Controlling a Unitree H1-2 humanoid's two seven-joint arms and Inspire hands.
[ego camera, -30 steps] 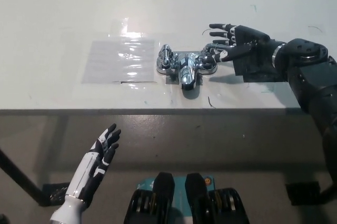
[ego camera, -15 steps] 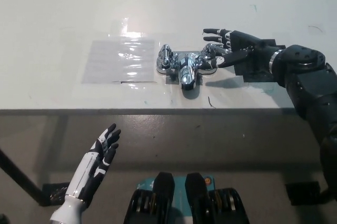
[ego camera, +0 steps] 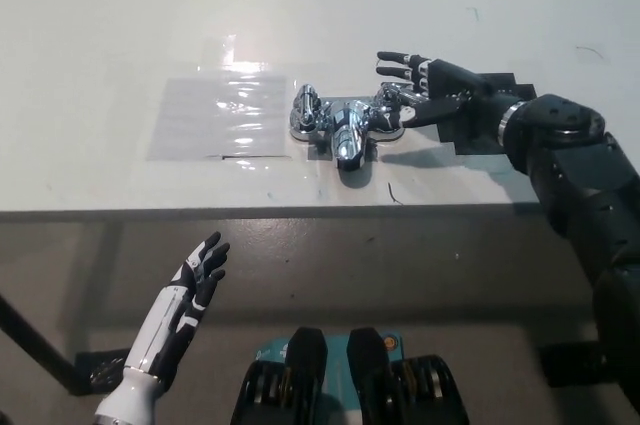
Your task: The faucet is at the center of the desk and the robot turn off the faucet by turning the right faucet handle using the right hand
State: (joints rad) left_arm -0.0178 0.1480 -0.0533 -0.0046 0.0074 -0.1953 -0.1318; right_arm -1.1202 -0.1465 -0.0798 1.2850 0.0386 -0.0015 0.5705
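A chrome faucet [ego camera: 345, 130] stands at the middle of the white desk [ego camera: 120, 35], spout toward the front edge. Its left handle [ego camera: 304, 110] is free. My black right hand [ego camera: 428, 91] reaches in from the right, open, with its fingers spread over and beside the right handle [ego camera: 388, 105]; I cannot tell whether they touch it. My white left hand [ego camera: 196, 283] rests open below the desk's front edge at lower left.
A clear plastic sheet [ego camera: 218, 115] lies flat on the desk just left of the faucet. A black square patch [ego camera: 478, 130] sits on the desk under my right wrist. The desk's front edge [ego camera: 300, 213] runs across the middle.
My right hand has moved slightly left, still at the right handle area. The whole picture has shifted slightly, so the camera moved. The left hand has stayed put.
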